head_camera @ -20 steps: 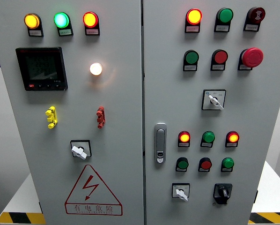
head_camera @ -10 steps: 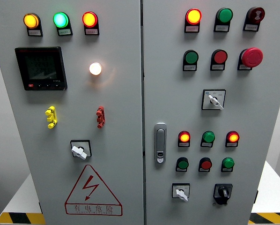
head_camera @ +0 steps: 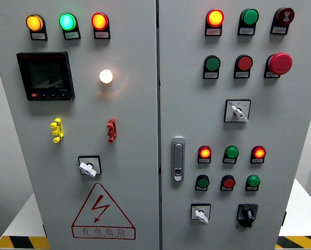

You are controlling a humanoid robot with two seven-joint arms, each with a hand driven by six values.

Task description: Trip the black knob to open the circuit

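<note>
Right now no robot hand or arm shows in the head view, so whether the fingers are apart or together cannot be told.

The black knob (head_camera: 247,213) sits low on the right door of the grey cabinet (head_camera: 192,109), near the bottom right corner of the door. Its pointer looks about upright, but the dark body makes the exact angle hard to read. Just left of it, at the same height, is a white selector switch (head_camera: 201,213). Above the knob stands a row of three small push buttons, and the green one (head_camera: 253,181) is the nearest. Above these are three indicator lamps; the red lamp at the right (head_camera: 258,152) is lit. A metal door handle (head_camera: 178,158) is further left, beside the seam between the two doors.

Higher on the right door are another white selector (head_camera: 238,111) and a red mushroom button (head_camera: 280,63). The left door carries a dark meter screen (head_camera: 46,76), a glowing white lamp (head_camera: 106,76), a yellow part (head_camera: 56,130), a red part (head_camera: 111,130), a third white selector (head_camera: 88,166) and a red warning triangle (head_camera: 103,211).

Nothing stands before the knob. To its right the door edge is near, and below it the picture ends soon. Yellow and black floor tape (head_camera: 298,242) shows at both lower corners, cut off by the frame. Small labels under the lamps are too fine to read.
</note>
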